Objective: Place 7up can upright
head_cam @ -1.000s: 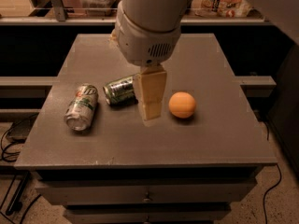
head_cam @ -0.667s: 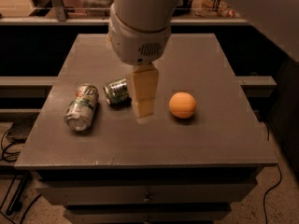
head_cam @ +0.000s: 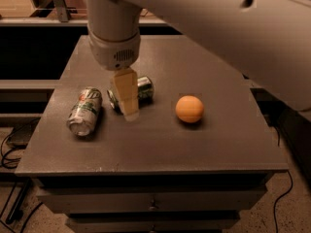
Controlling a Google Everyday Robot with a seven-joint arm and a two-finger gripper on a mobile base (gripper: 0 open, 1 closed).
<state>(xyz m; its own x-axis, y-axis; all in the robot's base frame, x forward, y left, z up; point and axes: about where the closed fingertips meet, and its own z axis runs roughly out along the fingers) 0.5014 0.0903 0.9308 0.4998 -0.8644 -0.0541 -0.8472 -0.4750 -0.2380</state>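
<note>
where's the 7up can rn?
Camera view: the 7up can lies on its side on the table, to image left of the darker can and the orange ball.

Table [head_cam: 214,149] beneath pincer [head_cam: 129,110]: cans [head_cam: 145,87] [head_cam: 85,110], ball [head_cam: 189,108]

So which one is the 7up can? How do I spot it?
Look at the grey table; three things lie in a row across its middle. The 7up can is the left one, on its side, to the left of the dark can and the orange ball. It's the silvery-white one; the other can is dark green.
</note>
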